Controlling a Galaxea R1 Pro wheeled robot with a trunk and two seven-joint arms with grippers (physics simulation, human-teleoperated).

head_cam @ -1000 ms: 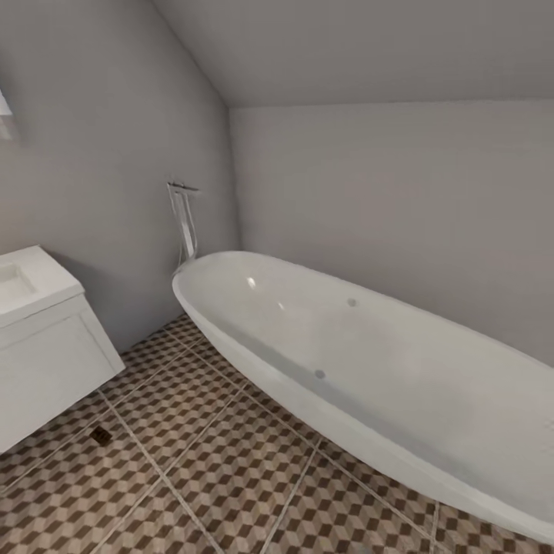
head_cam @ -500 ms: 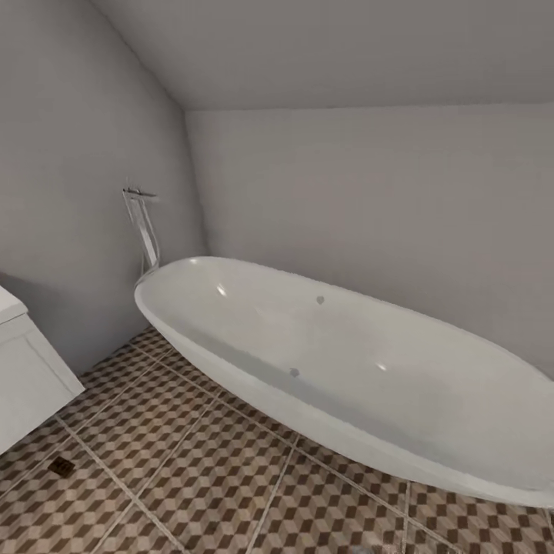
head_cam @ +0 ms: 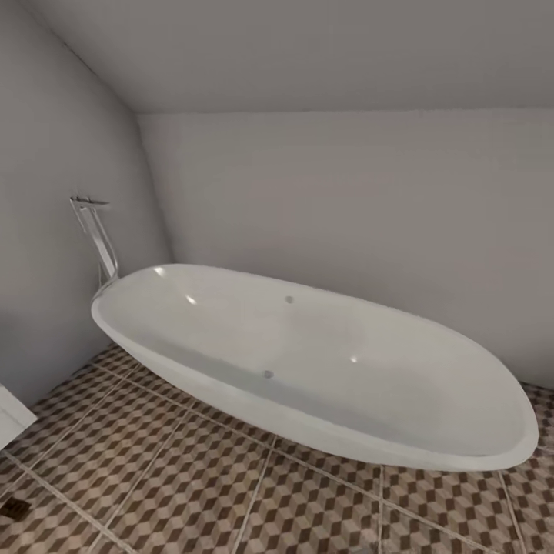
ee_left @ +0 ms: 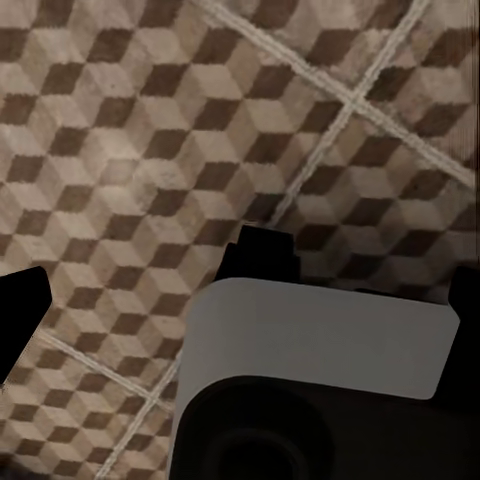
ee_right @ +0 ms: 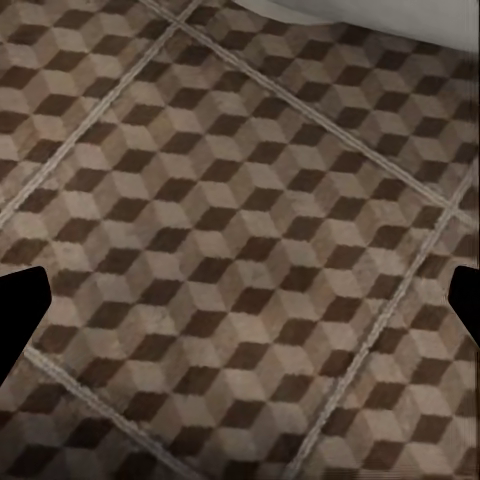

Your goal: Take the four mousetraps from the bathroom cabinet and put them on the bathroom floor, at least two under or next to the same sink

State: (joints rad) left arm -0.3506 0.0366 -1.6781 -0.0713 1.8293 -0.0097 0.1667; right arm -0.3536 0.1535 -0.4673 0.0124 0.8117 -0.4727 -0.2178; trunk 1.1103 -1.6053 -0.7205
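The bathroom floor (head_cam: 200, 477) of cube-pattern tiles spreads below me. A corner of the white sink (head_cam: 9, 415) peeks in at the left edge. On the floor just in front of it lies one small flat dark brown piece (head_cam: 14, 506) that looks like a mousetrap, too small to be sure. The cabinet is nearly out of view. My left gripper (ee_left: 240, 300) hangs open over the floor (ee_left: 150, 130), black fingertips (ee_left: 20, 315) far apart, nothing held. My right gripper (ee_right: 240, 305) is open too, over bare tiles (ee_right: 240, 200).
A long oval white bathtub (head_cam: 308, 362) lies across the room along the far wall, with a chrome floor tap (head_cam: 96, 235) at its left end. Grey walls close the corner. A grey and black part of the robot (ee_left: 320, 370) shows in the left wrist view.
The head view has swung to the right, so the whole picture has slid left. The sink has nearly left the view and the tub's right end has come in.
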